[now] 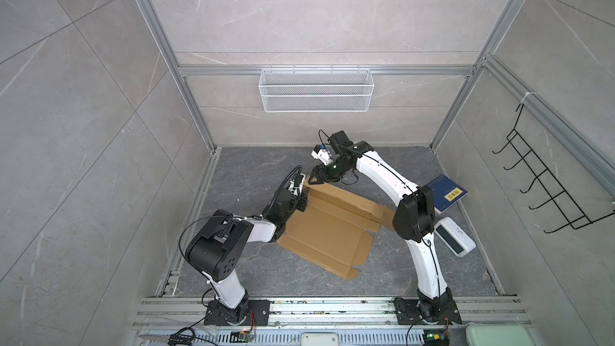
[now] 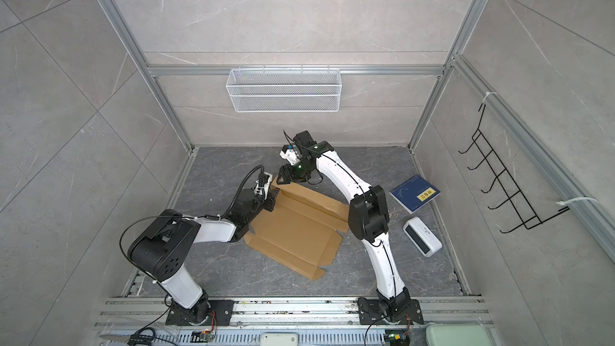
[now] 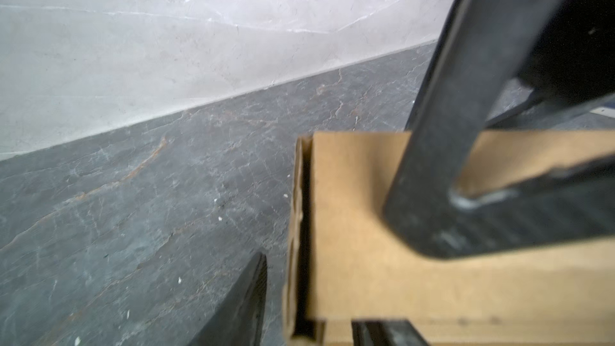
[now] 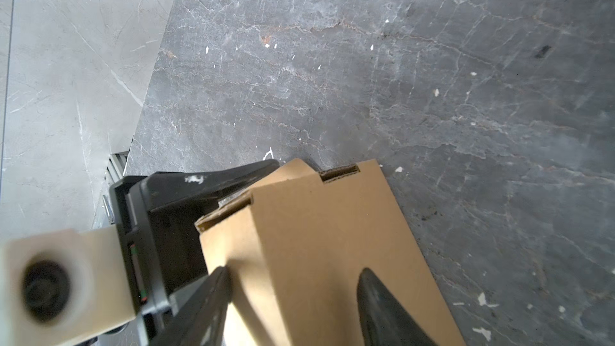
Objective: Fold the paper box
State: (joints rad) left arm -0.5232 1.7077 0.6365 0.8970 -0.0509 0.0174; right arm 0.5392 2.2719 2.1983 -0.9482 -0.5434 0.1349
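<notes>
1. The box [image 1: 327, 228], a brown cardboard sheet, is lying mostly flat on the dark surface [image 1: 416, 271] between both arms, with its far left corner standing up.
2. The left hand [image 1: 301, 206] is open, its fingers [image 3: 243, 304] straddling the raised wall without pinching it. The right hand [image 1: 313, 179] is reaching across, also open, its fingers [image 4: 382, 297] spreading over the same corner.
3. The step in hand seems to be raising a side wall. Doing it well likely means one hand bracing the wall at its crease while the other is tucking the flap, with the base kept flat.
4. Only the left wrist view is showing the gap between finger and cardboard. Only the top views are showing the near flaps lying unfolded.
</notes>
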